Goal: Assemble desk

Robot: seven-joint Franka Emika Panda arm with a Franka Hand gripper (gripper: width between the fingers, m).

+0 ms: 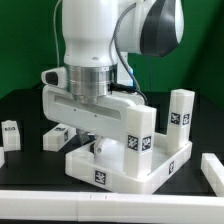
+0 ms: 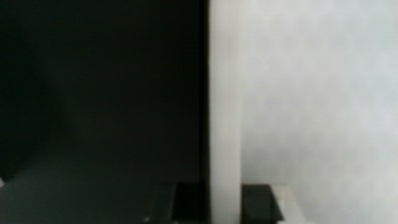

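1. While the arm points straight down, wrist low over the tabletop [image 1: 160, 170], I see the gripper [image 2: 222, 198] fingers closed on the tabletop's rim
2. Leg [image 1: 140, 135] upright in the tabletop's corner, just beside the gripper

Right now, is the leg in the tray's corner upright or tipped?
Upright. The leg stands straight in the tray's corner, its sides vertical in the exterior view.

Black table [image 1: 28, 168] with white tabletop [image 1: 140, 180] and scattered legs [image 1: 10, 131] (all tagged).
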